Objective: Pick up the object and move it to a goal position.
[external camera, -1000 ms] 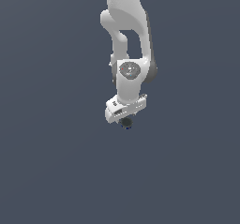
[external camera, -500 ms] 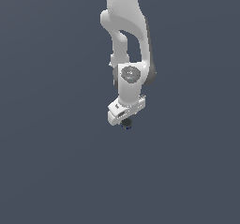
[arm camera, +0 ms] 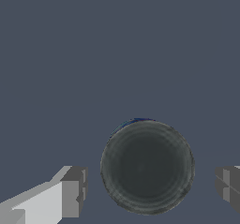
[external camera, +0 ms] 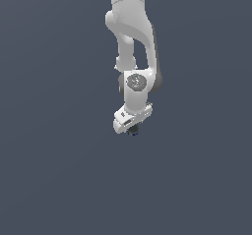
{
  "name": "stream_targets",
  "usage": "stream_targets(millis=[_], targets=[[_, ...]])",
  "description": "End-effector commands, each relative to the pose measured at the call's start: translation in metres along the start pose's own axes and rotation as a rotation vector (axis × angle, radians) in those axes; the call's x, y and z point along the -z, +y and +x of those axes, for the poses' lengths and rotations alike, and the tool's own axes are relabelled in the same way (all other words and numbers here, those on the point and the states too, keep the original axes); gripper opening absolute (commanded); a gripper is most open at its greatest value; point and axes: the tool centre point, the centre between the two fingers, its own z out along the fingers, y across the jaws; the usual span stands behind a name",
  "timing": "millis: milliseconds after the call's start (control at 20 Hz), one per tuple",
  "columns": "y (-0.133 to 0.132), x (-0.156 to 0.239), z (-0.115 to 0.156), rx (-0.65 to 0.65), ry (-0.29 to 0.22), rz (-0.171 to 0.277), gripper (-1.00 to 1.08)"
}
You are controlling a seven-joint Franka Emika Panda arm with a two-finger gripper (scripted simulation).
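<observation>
My pincer (external camera: 133, 129) is spread wide, fingers (arm camera: 70, 192) on either side of the object (arm camera: 147, 168), not touching it. The object sits between them, just under the pincer. Reach step looks done; next I'd close squarely, then lift toward the goal.

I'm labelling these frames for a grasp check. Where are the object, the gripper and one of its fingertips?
object (arm camera: 147, 167): wrist view, middle of the round dark face.
gripper (arm camera: 150, 185): wrist view, midway between the two fingertips.
fingertip (arm camera: 72, 192): wrist view, grey end face of the pad beside the object.
</observation>
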Motion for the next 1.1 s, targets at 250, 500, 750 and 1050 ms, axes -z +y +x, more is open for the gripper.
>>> stream_targets(millis=[250,500,750,1050], targets=[[0.000,-0.030,0.000,0.003,0.000,0.000,1.00],[0.000,-0.032,0.000,0.003,0.000,0.000,-1.00],[0.000,-0.032,0.000,0.003,0.000,0.000,-1.00],[0.001,-0.030,-0.001,0.002,0.000,-0.001,-1.00]])
